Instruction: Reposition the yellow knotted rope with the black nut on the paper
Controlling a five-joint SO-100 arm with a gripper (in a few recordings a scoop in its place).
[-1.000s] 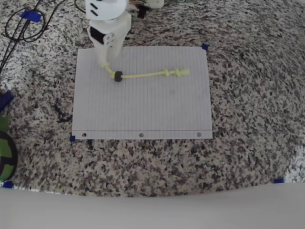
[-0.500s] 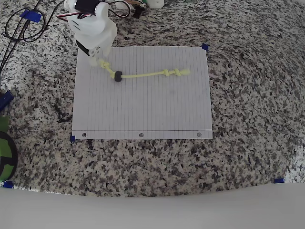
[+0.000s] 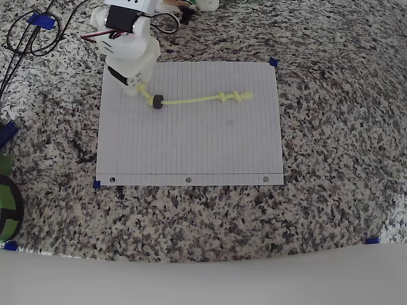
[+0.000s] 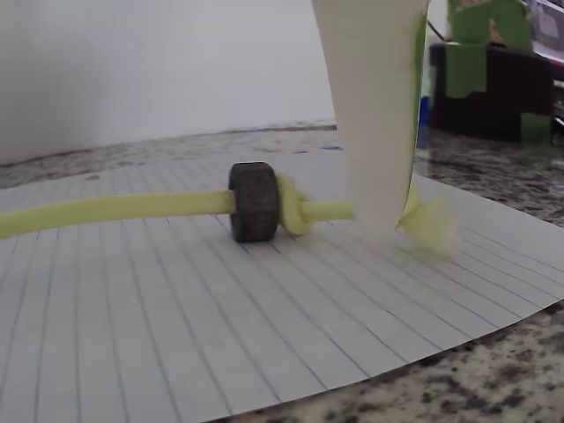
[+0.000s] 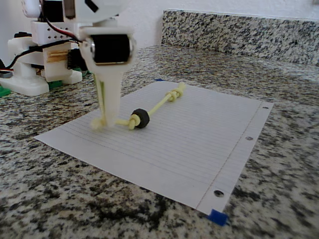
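You see the yellow knotted rope [image 3: 197, 99] lying on the paper [image 3: 191, 140], a flat white lined sheet taped to speckled granite [image 3: 331, 127], with the matte black nut [image 3: 157, 101] ringing the soft cord beside a knot near its left end in the overhead view. Your gripper [image 5: 103, 117] stands upright, its smooth pale fingers pinching the frayed rope end. Since half a second ago the arm has shifted slightly right; rope and nut lie unchanged. No writing is readable.

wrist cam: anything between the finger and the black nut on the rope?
One small knot and a short bare stretch of the yellow knotted rope separate the finger from the black nut; shows in the wrist view.
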